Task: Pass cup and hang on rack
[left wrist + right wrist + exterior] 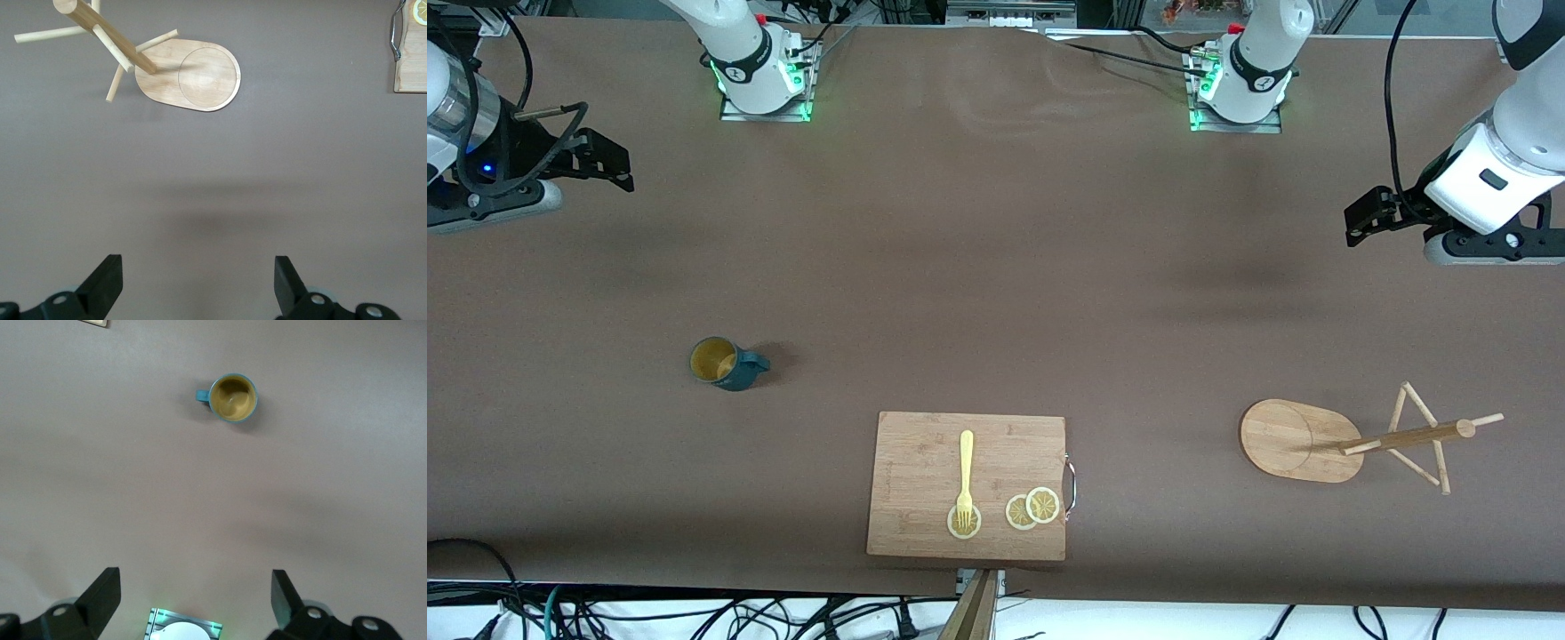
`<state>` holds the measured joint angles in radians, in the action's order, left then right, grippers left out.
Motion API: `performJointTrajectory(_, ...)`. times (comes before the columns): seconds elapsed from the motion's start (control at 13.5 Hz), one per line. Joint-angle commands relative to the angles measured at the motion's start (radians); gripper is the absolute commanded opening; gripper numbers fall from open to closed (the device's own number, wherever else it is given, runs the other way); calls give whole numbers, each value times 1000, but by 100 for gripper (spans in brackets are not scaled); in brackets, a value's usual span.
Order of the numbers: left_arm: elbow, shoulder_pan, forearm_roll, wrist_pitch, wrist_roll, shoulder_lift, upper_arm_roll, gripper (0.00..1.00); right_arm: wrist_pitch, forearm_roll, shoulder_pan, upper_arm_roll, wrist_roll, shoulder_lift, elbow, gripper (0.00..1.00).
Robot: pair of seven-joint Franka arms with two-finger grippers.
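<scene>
Cup (725, 363) first: one small dark teal mug with a yellow inside, standing upright on the brown table (996, 267) toward the right arm's end, its handle pointing toward the cutting board's end. It stands alone, well apart from everything else. The right gripper (609, 160) hangs in the air over bare table at that same end, its two fingers (100, 593) spread wide and holding nothing; the wrist view looks straight down on the mug's open mouth.

Moving along, one bamboo cutting board (967, 484) lies at the table edge nearest the front camera, with a metal handle on the side toward the left arm's end. On it lie one yellow fork (965, 476) and three lemon slices (1032, 508) (the fork's tines rest on one slice, the other two overlap each other).

Next comes one wooden rack (1303, 440), standing on its oval base toward the left arm's end, its single pole carrying thin pegs; I cannot count them surely. The left gripper (1369, 218) hangs over bare table at that end, fingers (103, 283) likewise wide apart and empty.

No readable writing shows on any of these things.
</scene>
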<state>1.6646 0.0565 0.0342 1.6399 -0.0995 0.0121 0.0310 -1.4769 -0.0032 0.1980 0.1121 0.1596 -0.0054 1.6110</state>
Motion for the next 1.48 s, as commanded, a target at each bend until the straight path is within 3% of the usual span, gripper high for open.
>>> performJointTrajectory(0.0,-32,0,-16,-25,0,14,0,100,24,14,-5,0,3,-7,-14,100)
performJointTrajectory(0.74,-32,0,-16,-25,0,14,0,100,23,2,-9,20,17,15,-16,100)
performJointTrajectory(1.04,-32,0,-16,-25,0,14,0,100,12,3,-25,37,18,145,-14,100)
performJointTrajectory(1.41,-32,-1,-16,-25,0,14,0,100,-248,2,-60,38,17,310,47,100)
